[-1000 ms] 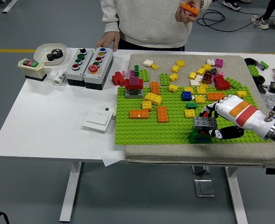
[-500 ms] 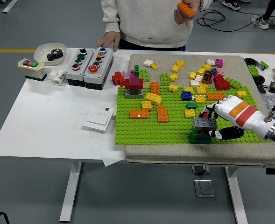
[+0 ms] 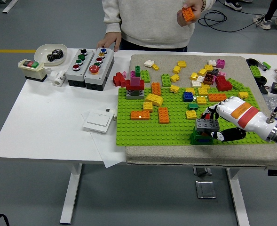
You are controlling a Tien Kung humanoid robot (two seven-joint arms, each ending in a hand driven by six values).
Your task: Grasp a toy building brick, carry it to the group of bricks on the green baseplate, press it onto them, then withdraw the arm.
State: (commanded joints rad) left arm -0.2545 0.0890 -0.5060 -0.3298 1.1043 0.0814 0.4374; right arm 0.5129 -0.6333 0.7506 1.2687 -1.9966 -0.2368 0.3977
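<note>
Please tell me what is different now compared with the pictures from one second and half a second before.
Only the person's hand changed: it turned the orange brick, which lay flat before and now stands more upright. The right hand stays at the grey brick on the small stack on the green baseplate, with no visible move. The other bricks and the button boxes are as they were.

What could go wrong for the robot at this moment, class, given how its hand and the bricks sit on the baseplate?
1. The right hand grips the grey brick atop a small stack; if it is not fully pressed on, pulling away may lift it off.
2. That stack stands near the green baseplate's front edge, so a sideways push could topple it.
3. The green brick lies close behind and could get knocked.
</note>
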